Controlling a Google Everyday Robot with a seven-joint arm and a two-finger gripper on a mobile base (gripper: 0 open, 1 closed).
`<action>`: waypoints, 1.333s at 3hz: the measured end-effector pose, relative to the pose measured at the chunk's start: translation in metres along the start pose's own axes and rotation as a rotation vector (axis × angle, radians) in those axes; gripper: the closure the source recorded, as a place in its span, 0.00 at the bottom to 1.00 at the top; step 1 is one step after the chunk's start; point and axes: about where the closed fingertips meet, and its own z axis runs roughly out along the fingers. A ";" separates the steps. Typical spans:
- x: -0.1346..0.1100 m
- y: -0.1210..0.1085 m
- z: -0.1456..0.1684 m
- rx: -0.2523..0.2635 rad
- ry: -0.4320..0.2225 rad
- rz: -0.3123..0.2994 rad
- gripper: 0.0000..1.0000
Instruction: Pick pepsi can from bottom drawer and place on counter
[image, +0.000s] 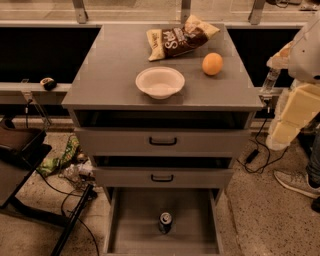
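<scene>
The pepsi can, dark with a silver top, stands upright in the middle of the open bottom drawer, near its front. The counter is the grey top of the cabinet. My gripper hangs at the end of the cream-white arm at the right edge of the view. It is beside the cabinet, higher than the counter, and far from the can. Nothing shows in it.
On the counter are a white bowl, an orange and a chip bag. The two upper drawers with black handles are shut. Cables and litter lie on the floor at left. A shoe is at right.
</scene>
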 end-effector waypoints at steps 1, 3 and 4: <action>0.009 0.015 0.058 -0.098 -0.095 0.041 0.00; 0.025 0.089 0.185 -0.191 -0.486 0.156 0.00; 0.011 0.111 0.231 -0.159 -0.731 0.245 0.00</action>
